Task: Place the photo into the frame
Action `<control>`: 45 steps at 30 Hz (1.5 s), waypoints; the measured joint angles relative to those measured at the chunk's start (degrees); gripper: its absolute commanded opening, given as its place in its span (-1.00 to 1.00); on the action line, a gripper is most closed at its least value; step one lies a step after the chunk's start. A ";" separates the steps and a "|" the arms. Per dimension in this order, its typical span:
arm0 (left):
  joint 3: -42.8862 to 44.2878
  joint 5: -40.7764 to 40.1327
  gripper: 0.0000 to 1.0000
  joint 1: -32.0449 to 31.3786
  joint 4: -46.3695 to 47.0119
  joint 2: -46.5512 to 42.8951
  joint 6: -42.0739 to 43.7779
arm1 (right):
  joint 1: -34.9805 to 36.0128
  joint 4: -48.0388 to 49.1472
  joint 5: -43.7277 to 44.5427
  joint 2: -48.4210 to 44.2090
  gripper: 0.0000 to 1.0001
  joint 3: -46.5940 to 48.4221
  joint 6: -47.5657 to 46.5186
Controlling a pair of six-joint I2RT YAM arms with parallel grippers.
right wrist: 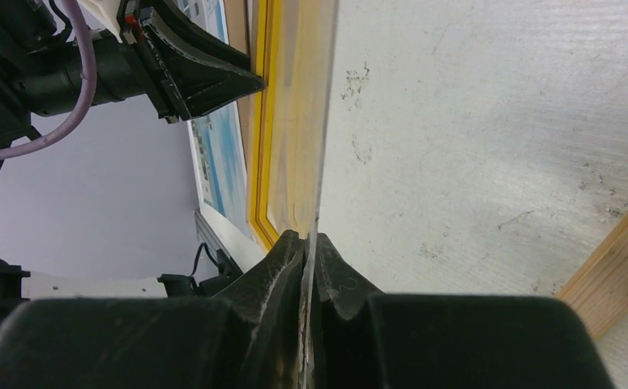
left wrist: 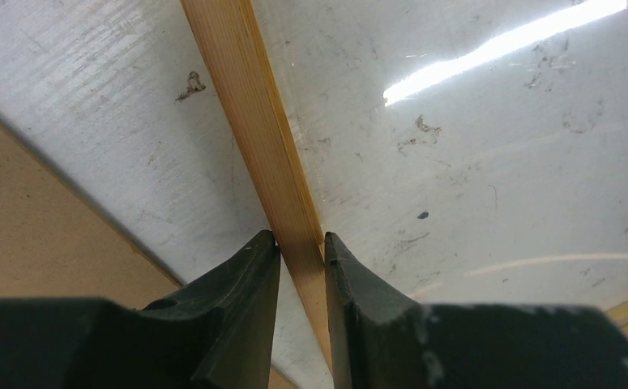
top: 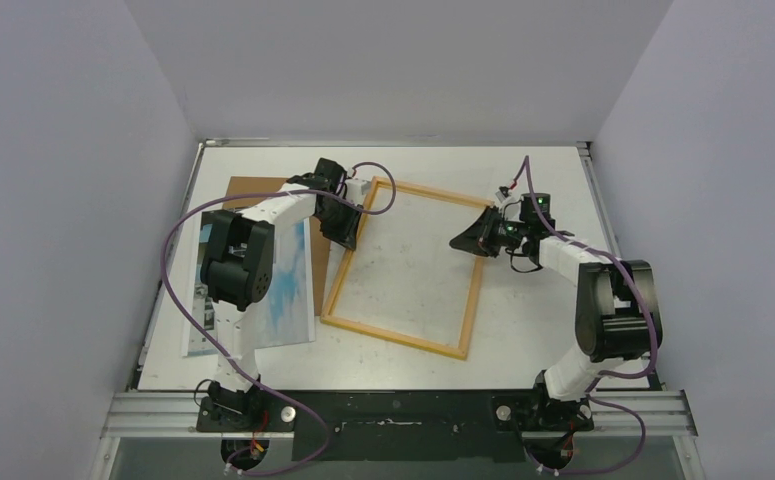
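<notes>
**Frame gripped at mid-desk, photo by the left edge**

The photo [top: 288,290] lies picture side up along the left edge of the desk [top: 533,330], under the left arm and overlapping a brown board [top: 253,187]. At mid-desk the frame [top: 393,338] sits wood side up. The left tool [left wrist: 301,243], narrow, clamps the frame's left rail near its middle. The right tool [right wrist: 308,243] is pinched tight on a thin clear sheet [right wrist: 304,121].

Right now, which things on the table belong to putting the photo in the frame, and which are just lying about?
For the job: the photo; the frame, left gripper on its bar; thin clear sheet, pinched by right gripper; brown backing panel, partly under the photo.
Lying about: nothing.
</notes>
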 measured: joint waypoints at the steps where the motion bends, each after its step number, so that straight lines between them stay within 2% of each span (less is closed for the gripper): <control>1: 0.00 0.28 -0.50 0.02 -0.07 0.00 -0.04 | 0.00 0.68 -0.11 0.13 -0.89 -0.31 0.31; 19: 2.38 6.34 -0.49 3.21 -2.01 -0.07 -1.05 | 0.11 8.15 -2.73 0.15 -0.89 -4.04 7.56; 28: 2.34 6.54 -0.49 5.68 -2.05 -0.07 -1.01 | 0.35 13.75 -4.63 0.07 -0.89 -4.96 13.62; 45: -0.09 6.80 -0.52 6.43 -1.31 -0.07 -1.01 | 0.35 19.06 -6.21 -1.16 -0.89 -6.88 19.32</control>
